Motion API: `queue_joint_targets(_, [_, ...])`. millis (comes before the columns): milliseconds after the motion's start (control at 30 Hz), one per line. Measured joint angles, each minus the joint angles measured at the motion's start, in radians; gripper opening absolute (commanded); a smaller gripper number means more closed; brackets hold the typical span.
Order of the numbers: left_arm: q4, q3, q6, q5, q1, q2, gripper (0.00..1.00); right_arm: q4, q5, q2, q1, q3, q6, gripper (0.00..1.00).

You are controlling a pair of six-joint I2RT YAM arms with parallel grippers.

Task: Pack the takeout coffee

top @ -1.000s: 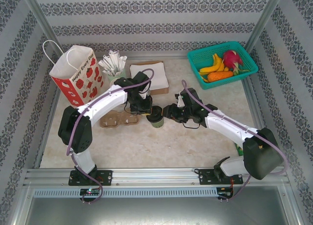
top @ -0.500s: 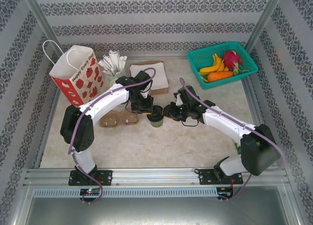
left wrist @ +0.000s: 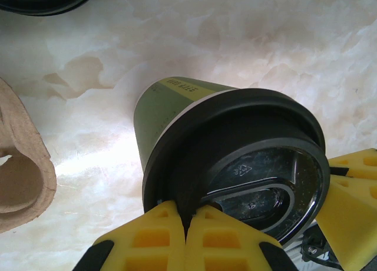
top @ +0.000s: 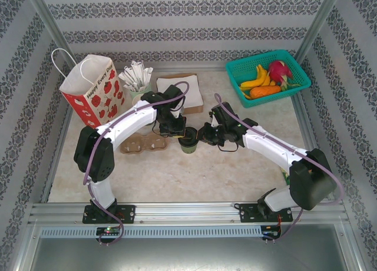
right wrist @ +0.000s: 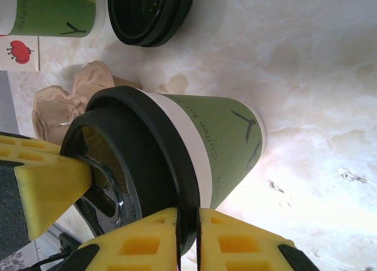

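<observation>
The takeout coffee [top: 188, 143], a small green cup with a black lid, stands mid-table between both arms. My left gripper [top: 178, 132] comes at it from the left. In the left wrist view its yellow fingers [left wrist: 147, 235] are shut on the near rim of the black lid [left wrist: 247, 165]. My right gripper [top: 202, 135] reaches in from the right, and in the right wrist view its fingers [right wrist: 241, 241] pinch the lid's rim [right wrist: 153, 159] above the green cup wall [right wrist: 227, 141]. The other gripper's yellow finger also shows on the lid's edge in the left wrist view and the right wrist view.
The red-flowered paper bag [top: 89, 91] stands open at the back left. A brown cup carrier [top: 141, 145] lies just left of the cup. Stacked black lids [right wrist: 150, 12], spare green cups [right wrist: 50, 12], napkins [top: 179, 91] and a green fruit basket [top: 268, 76] sit behind.
My right gripper has stayed at the cup and closed its fingers onto the lid's rim. The left gripper has kept its hold and the cup has stayed in place.
</observation>
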Motion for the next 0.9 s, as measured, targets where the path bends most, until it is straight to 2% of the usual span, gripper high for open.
queue_joint_targets(633, [-0.014, 0.011, -0.027, -0.01, -0.002, 0.015, 0.0, -0.032, 0.029, 0.043, 0.011, 0.032, -0.011, 0.16])
queue_joint_targets(900, [0.059, -0.076, -0.042, 0.099, 0.055, 0.005, 0.0, 0.046, 0.021, 0.057, 0.011, -0.006, -0.014, 0.16])
